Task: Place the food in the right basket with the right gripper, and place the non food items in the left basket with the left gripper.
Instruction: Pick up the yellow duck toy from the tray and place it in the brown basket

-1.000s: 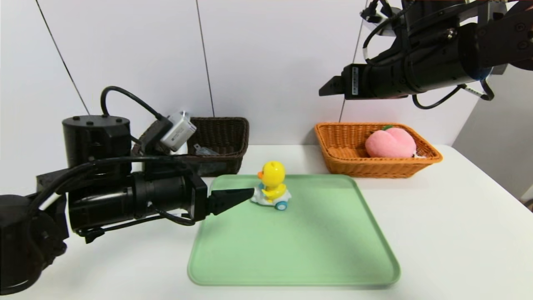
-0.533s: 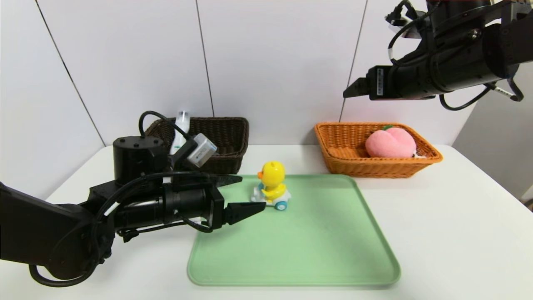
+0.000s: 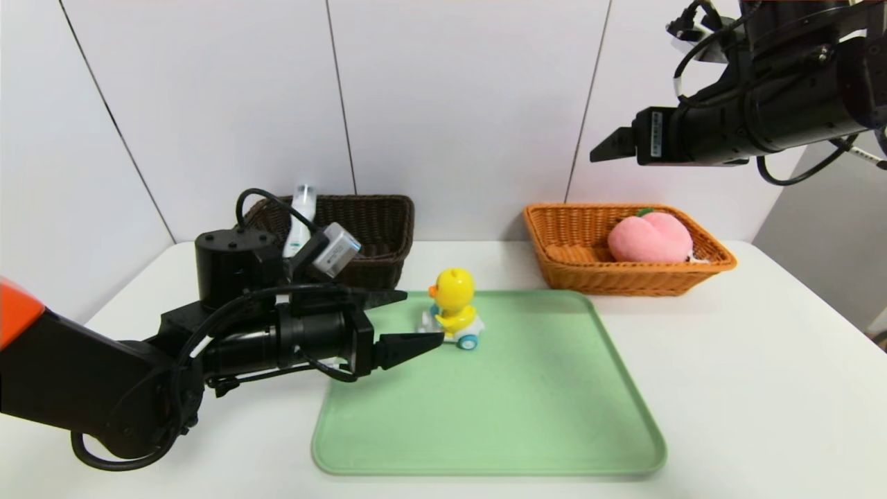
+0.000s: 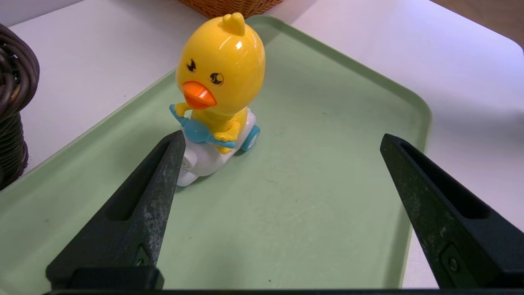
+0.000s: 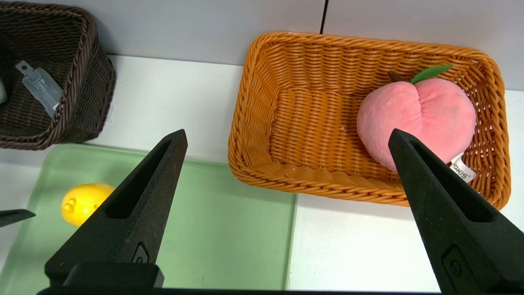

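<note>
the left claw (image 3: 414, 320) hovers low over the green tray (image 3: 520, 430), its jaws spread wide and empty, one finger (image 4: 135, 213) just beside the yellow duck toy (image 3: 453, 307) standing upright on the tray. behind it, the dark brown basket (image 3: 374, 229) holds the white bottle (image 3: 301, 215) and the grey case (image 5: 41, 87). on the white surface (image 3: 762, 388) further right, the pink plush peach (image 3: 650, 238) lies in the orange basket (image 3: 575, 267). the right claw (image 3: 610, 147) hangs high above, open and empty.
</note>
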